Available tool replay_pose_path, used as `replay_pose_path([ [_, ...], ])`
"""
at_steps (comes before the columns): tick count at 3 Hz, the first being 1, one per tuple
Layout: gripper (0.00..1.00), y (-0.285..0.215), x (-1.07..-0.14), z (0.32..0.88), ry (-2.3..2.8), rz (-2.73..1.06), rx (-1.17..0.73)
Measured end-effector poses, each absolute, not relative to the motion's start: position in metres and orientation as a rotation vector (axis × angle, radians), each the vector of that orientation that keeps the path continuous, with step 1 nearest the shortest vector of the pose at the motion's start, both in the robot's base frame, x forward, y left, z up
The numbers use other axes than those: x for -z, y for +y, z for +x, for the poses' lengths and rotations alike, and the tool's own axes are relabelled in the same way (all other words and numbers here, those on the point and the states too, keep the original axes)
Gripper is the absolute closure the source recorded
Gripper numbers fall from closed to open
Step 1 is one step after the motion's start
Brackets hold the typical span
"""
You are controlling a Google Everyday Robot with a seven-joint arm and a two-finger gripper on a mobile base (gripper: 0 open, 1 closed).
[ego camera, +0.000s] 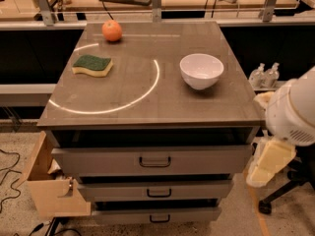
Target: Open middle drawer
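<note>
The grey cabinet point(147, 107) has three stacked drawers. The middle drawer point(197, 188) is a low grey front panel with a small dark loop handle point(159, 192). It sits between the taller top drawer point(98, 160) and the bottom drawer point(197, 214), with a dark gap above it. My gripper point(268, 162), cream coloured, hangs below the white arm housing point(293, 113) off the cabinet's right front corner. It is a little higher than the cabinet top and touches nothing.
On the cabinet top lie an orange point(112, 31), a green and yellow sponge point(92, 65) and a white bowl point(201, 70). A cardboard box point(47, 186) stands at the cabinet's lower left. Bottles point(265, 75) and a chair base point(280, 195) are at the right.
</note>
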State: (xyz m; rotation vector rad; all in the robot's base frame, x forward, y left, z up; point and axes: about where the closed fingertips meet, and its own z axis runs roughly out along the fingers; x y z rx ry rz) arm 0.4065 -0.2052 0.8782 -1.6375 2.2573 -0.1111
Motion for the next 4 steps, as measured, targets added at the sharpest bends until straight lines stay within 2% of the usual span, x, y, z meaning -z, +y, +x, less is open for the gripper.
replay_pose_path([
  [3,0.0,-0.208,-0.722,0.332,2.228,-1.656,-0.123],
  [4,0.0,-0.208,-0.722,0.332,2.228,-1.656,-0.123],
])
